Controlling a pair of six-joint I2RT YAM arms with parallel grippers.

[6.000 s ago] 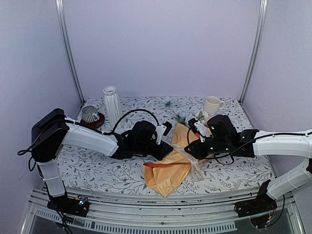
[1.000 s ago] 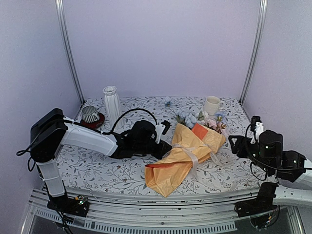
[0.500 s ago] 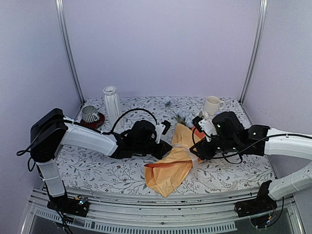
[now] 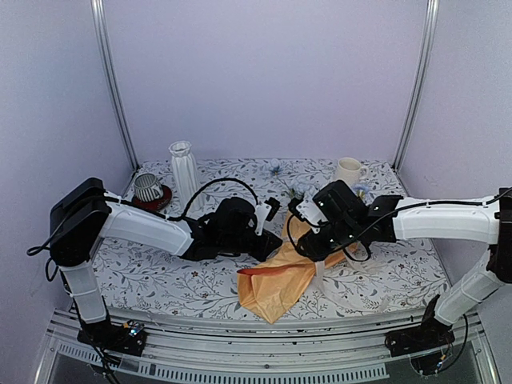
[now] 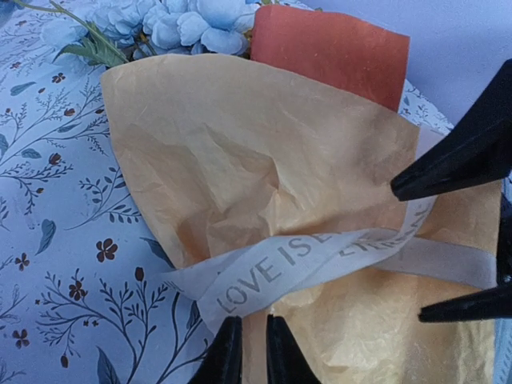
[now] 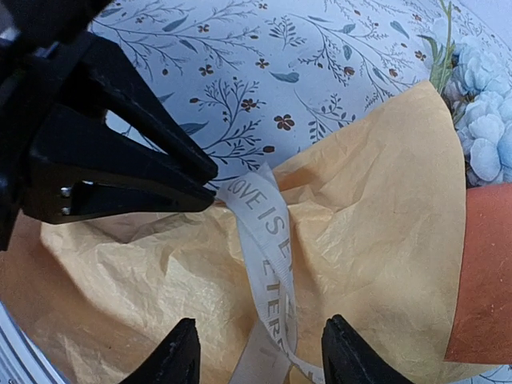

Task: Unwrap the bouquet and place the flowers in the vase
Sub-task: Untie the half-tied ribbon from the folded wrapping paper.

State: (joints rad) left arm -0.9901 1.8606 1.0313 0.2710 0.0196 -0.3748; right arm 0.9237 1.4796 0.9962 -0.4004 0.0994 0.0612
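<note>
Right wrist view: my left hand (image 6: 213,184) is slightly open just short of the ribbon (image 6: 268,248) end, my right hand (image 6: 260,356) hangs half-open astride it; I'd close on the band and pull slowly.

Both YAM arms rocking the white-shell, black-joint look

The left arm (image 4: 148,228) and right arm (image 4: 444,220) are wearing glossy white covers on the long links, with chunky black housings sitting at the joints. Thin black cables (image 4: 218,186) are looping off the wrists. The fingers (image 5: 222,360) are showing up matte black and tapering to points, and two tiny silver screws (image 6: 64,192) are glinting on one.
</note>
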